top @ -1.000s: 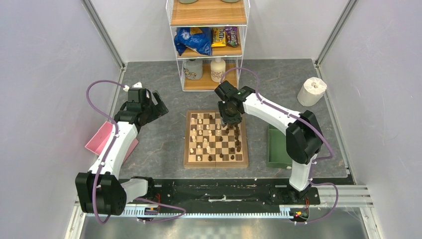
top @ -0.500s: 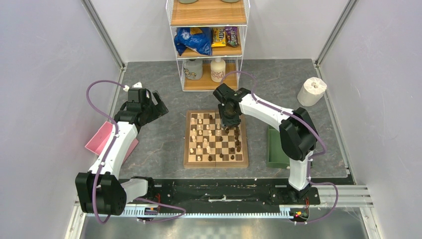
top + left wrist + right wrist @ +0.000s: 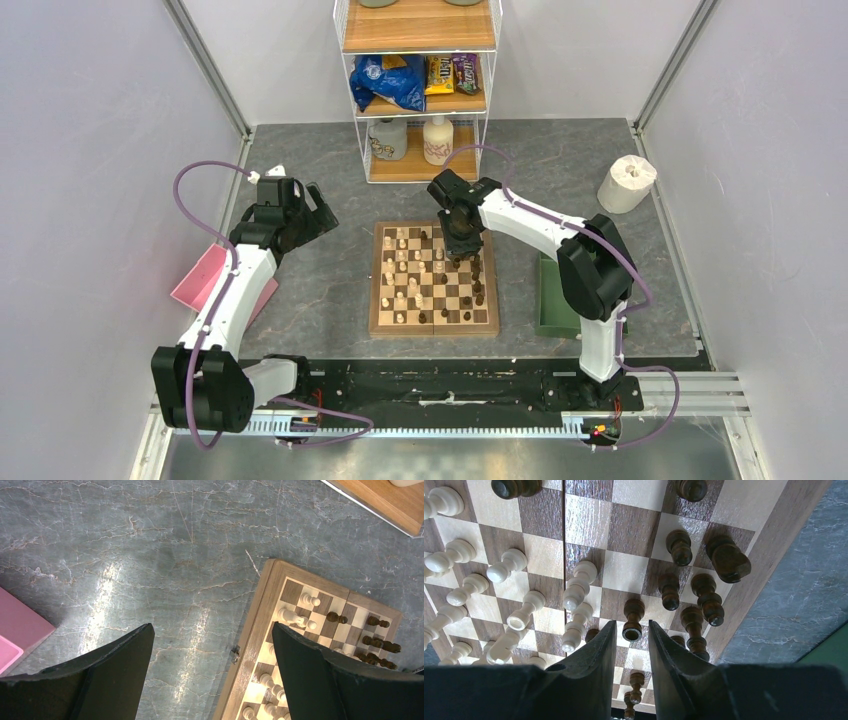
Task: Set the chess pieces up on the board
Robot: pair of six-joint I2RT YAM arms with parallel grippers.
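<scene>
From above, your right gripper [image 3: 463, 240] is covering the squares under it at the board's [image 3: 377, 295] 1 o'clock corner, and the pieces there are reading too small to tell apart. In the right wrist view its fingers [image 3: 594, 665] are blocking the nearest squares. Its jaws are standing only narrowly apart, with a dark piece [image 3: 633, 611] sitting in the gap at the tips. A sliver of light is showing on each side, so you cannot tell whether the pads are gripping it. Cream pieces [image 3: 579, 587] are clustering at 9 o'clock of that gap and more dark pieces [image 3: 709, 597] at 2 o'clock, near the border. Your left gripper [image 3: 212, 627] is hanging wide open and holding nothing, over bare table at the board's 10 o'clock and well apart from it. In its own view the board is lying at 4 o'clock, cut off by the frame and one finger.
</scene>
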